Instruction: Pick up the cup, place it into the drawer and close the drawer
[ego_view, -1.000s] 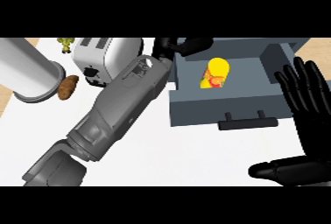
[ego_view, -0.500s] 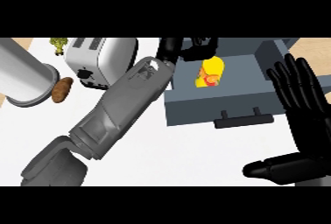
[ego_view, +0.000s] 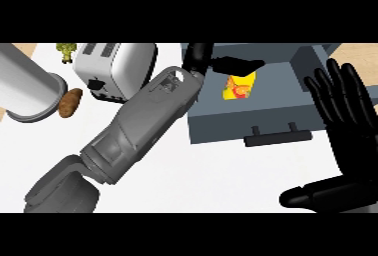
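The yellow cup, with a red print, stands upright inside the open grey drawer. My left forearm runs from the lower left up to the drawer's back left corner. My left hand hangs just above the cup with its fingers stretched out to the right, one of them overlapping the cup's top edge. My right hand is open at the right edge, fingers up and thumb out to the left, beside the drawer's dark front handle.
A white toaster stands at the back left. A large grey cylinder stands at the far left with a brown potato beside it. A small green and yellow item sits at the back.
My left hand has shifted slightly right and closer over the cup, its fingers now reaching across it. The right hand has barely moved.
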